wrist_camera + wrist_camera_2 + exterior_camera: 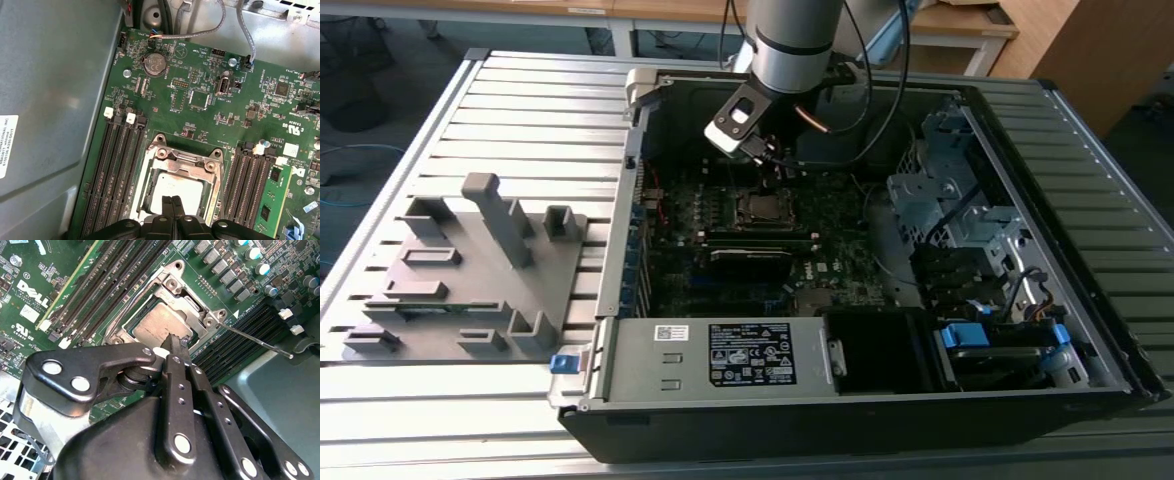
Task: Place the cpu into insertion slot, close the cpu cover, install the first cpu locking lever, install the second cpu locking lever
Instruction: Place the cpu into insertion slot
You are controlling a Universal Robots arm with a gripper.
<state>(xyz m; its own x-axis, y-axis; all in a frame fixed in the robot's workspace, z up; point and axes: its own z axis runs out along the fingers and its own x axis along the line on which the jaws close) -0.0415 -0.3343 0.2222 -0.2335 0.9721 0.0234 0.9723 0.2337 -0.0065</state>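
gripper [172, 200] at the seated cpu [762, 208], above centre in the exterior view
fingers [167, 207] were closed together at the cpu cover [184, 161] rim; cover lay flat.

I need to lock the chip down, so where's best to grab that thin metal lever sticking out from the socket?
Probably near its free tip. The lever runs as a bare thin rod from the socket corner out over the memory slots, ending in a blunt tip. Come from above, pinching across the rod. The gripper, shut, sits at the chip.
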